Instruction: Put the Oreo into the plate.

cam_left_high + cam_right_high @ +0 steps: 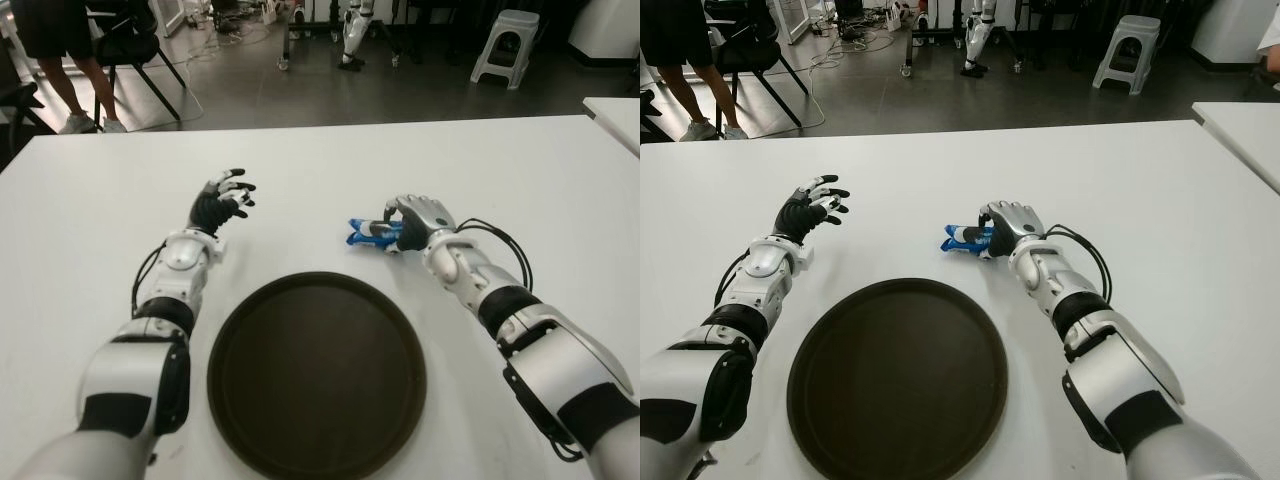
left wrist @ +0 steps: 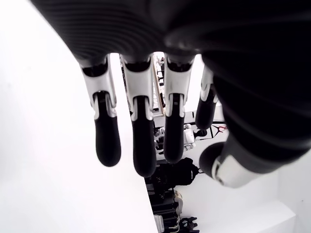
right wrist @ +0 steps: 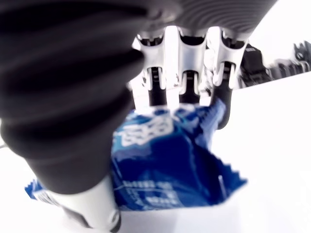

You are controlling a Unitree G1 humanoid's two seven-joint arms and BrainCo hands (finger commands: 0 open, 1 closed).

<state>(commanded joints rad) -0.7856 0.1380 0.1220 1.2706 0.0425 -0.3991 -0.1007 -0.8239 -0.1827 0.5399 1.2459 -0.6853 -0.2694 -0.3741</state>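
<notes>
A blue Oreo packet (image 1: pixel 366 233) lies on the white table (image 1: pixel 520 180), just beyond the dark round plate (image 1: pixel 316 378) and a little to its right. My right hand (image 1: pixel 413 224) is curled over the packet's right end, fingers wrapped around it; the right wrist view shows the blue wrapper (image 3: pixel 170 160) pinned between thumb and fingers. The wrapper's left end sticks out of the grasp. My left hand (image 1: pixel 224 200) hovers to the left of the plate's far edge, fingers spread and holding nothing.
Beyond the table's far edge is a dark floor with a black chair (image 1: pixel 130 45), a person's legs (image 1: pixel 70 85), a white stool (image 1: pixel 505 45) and cables. A second white table's corner (image 1: pixel 615 115) shows at the right.
</notes>
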